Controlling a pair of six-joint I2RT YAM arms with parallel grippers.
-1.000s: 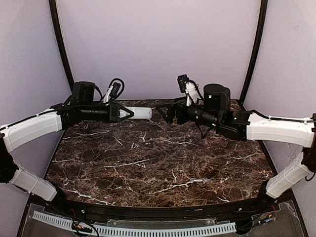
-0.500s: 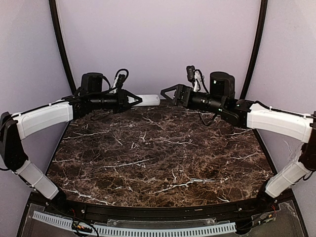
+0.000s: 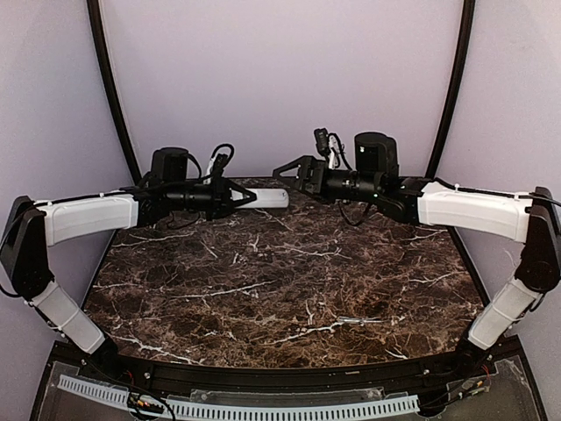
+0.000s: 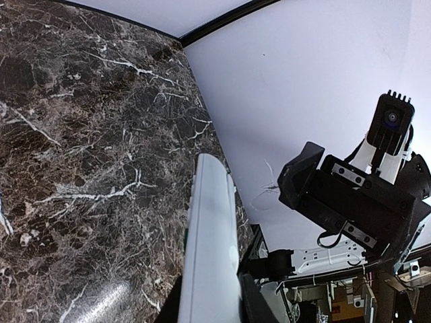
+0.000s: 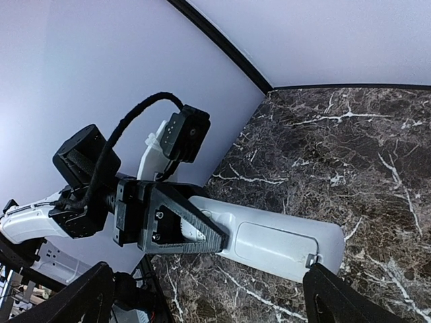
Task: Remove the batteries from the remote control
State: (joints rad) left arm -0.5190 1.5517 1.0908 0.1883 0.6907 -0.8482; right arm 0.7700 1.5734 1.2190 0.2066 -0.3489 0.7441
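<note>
The left jaws are closing narrowly on one end of the remote control (image 3: 266, 199), holding it level above the far edge of the table (image 3: 263, 289). The right jaws are gaping wide and gripping nothing. The remote's free end is lying just ahead of them, not touching.

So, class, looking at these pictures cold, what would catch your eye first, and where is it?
The slim white plastic bar-shaped remote control stands out, held in the air over the far part of the dark brown marble-patterned table by the left gripper, which is shut on one end. Close to its free end, the right gripper hangs with its jaws wide open.
</note>
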